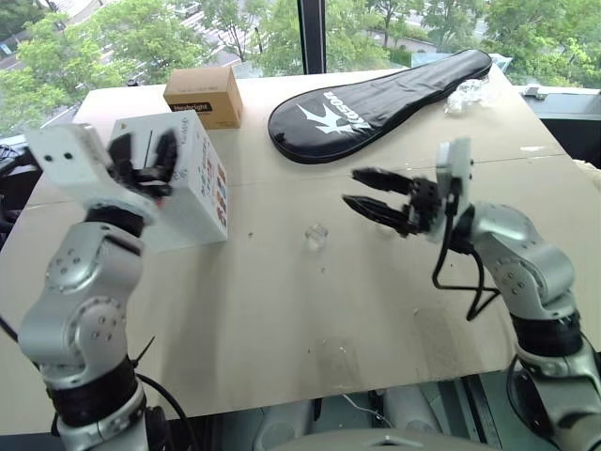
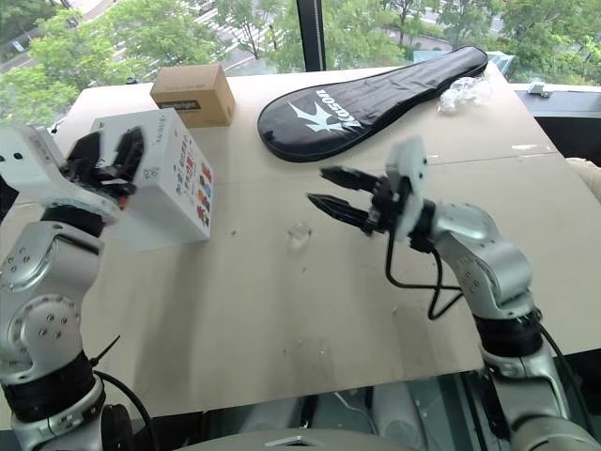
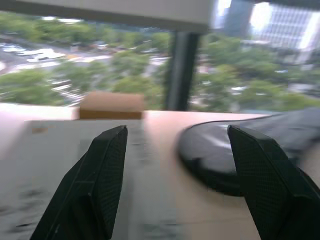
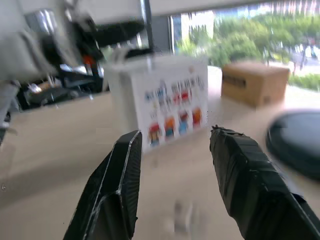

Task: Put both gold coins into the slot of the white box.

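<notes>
Right, L gripper (image 1: 143,158) is up over the top of the white box (image 1: 192,193), fingers spread wide, nothing between them. R gripper (image 1: 364,188) hangs above mid-table, pointing toward the box, its 2 black fingers (image 4: 245,180) parted w/ a clear gap & nothing held.

Counts: 1 white box, standing on the table (image 1: 282,319) at the robot's left; the side facing the R gripper carries rows of handwriting plus small colourful pics, too small to read. Slot can't be made out from here. 1 small glassy piece (image 1: 316,237) lies on the table btwn the box & the R gripper, apart from both – looks clear, not like a gold coin; no gold coin can be picked out.

Further back: 1 brown cardboard box (image 1: 204,96) near the far edge, dark label strip w/ pale lettering, not legible. 1 black racket cover (image 1: 376,94) beside it, white bird logo & white brand lettering, unreadable at this angle. 1 wad of clear plastic (image 1: 467,95) by the cover's narrow end
</notes>
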Controlling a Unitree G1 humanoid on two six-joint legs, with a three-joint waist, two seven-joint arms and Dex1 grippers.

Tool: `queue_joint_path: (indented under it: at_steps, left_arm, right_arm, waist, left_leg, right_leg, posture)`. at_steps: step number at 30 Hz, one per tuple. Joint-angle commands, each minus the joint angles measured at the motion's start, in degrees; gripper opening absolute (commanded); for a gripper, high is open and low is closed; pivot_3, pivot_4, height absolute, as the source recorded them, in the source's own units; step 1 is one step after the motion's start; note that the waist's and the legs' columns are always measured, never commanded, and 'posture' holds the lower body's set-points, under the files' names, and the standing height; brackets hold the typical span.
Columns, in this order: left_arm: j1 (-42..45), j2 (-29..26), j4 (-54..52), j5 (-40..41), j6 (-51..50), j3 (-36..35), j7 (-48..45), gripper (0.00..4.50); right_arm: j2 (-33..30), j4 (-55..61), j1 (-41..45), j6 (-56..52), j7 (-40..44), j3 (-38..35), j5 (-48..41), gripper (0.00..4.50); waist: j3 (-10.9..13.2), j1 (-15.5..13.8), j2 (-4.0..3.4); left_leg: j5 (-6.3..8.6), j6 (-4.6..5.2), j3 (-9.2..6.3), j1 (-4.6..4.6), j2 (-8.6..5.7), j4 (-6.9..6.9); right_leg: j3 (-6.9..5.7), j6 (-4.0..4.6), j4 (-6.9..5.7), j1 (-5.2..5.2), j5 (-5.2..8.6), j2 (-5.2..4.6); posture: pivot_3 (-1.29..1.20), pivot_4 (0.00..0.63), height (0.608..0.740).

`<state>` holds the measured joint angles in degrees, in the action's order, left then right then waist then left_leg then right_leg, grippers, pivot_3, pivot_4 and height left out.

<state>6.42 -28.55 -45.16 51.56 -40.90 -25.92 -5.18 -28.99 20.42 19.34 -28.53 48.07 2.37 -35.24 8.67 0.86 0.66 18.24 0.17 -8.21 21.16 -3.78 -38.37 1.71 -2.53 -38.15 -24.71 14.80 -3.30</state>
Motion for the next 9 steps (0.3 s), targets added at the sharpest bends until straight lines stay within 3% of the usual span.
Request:
queue_joint_path:
  at_steps: [1,6,9]
  left_arm:
    - [-17.71,-2.52,-7.03,-1.56,-1.42,4.72,-6.99,3.20]
    - [-33.81,-3.06,0.02,-18.03,10.74,13.17,-14.77,3.20]
    - [-36.48,-2.73,4.23,-23.39,16.99,16.59,-18.67,3.20]
  right_arm:
    - [-3.04,-1.11,-9.83,7.73,3.68,-2.61,4.37,2.33]
    - [-5.38,-9.32,-17.67,18.51,6.79,-2.53,11.34,2.33]
    - [-5.14,-13.13,-18.45,22.62,7.40,-3.00,12.97,2.33]
  waist:
    - [0.00,0.89,-0.04]
    - [0.09,1.17,-0.16]
    - [0.21,0.75,-0.29]
  left_leg:
    - [0.00,0.00,0.10,-0.09,0.02,0.11]
    - [0.01,0.01,0.24,-0.54,0.10,0.51]
    - [0.03,0.08,0.26,-1.39,0.14,0.43]
  right_leg:
    - [0.08,0.00,0.05,0.00,0.00,0.02]
    - [0.45,0.09,-0.01,0.01,-0.06,0.26]
    - [0.40,0.08,0.17,1.08,-0.14,0.30]
  posture:
    - [0.00,0.150,0.740]
    - [0.00,0.150,0.740]
    - [0.00,0.150,0.740]
